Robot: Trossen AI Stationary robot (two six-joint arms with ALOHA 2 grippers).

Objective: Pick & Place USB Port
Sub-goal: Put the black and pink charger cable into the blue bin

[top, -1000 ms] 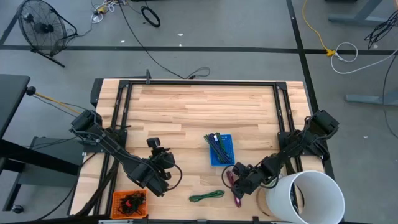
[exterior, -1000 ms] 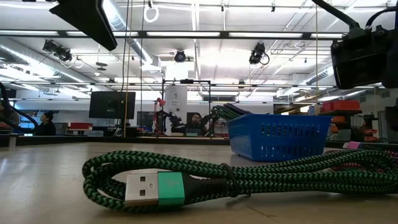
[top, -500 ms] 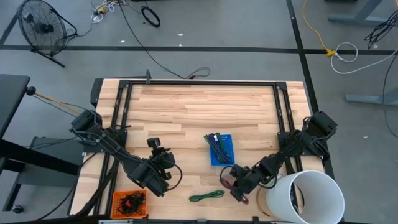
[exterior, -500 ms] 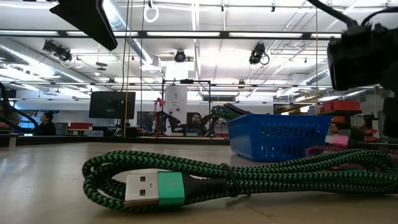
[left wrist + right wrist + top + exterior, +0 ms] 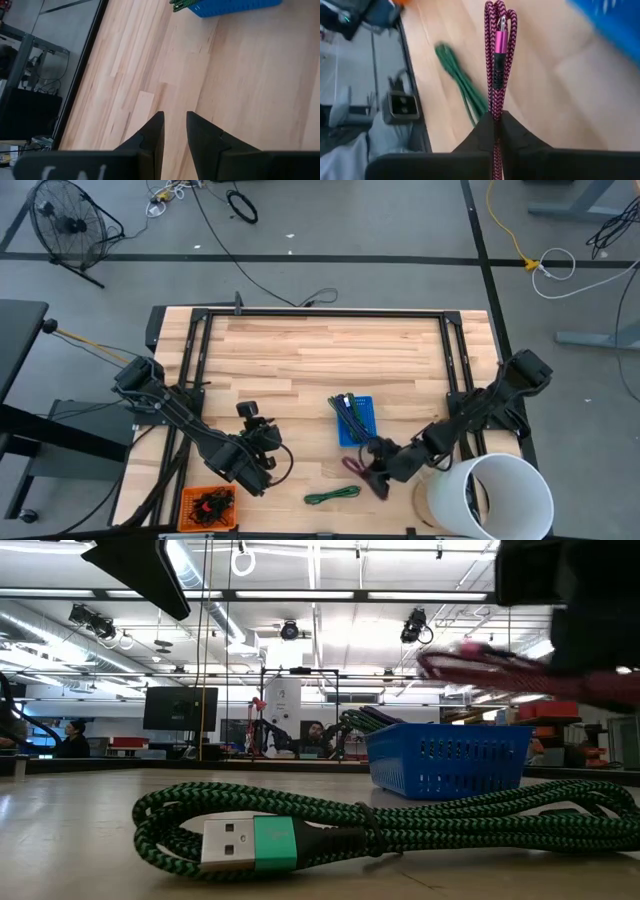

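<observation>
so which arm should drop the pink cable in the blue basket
Right. Its tool is shut on the pink cable, lifted beside the blue basket. The left tool waits empty, farther off across the table.

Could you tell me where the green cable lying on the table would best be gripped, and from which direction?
Probably from straight above, at the middle of the green cable, where the folded strands lie bundled side by side on the table. It lies flat, with open wood around it. The left gripper, open, is free; the right gripper holds the pink cable.
</observation>
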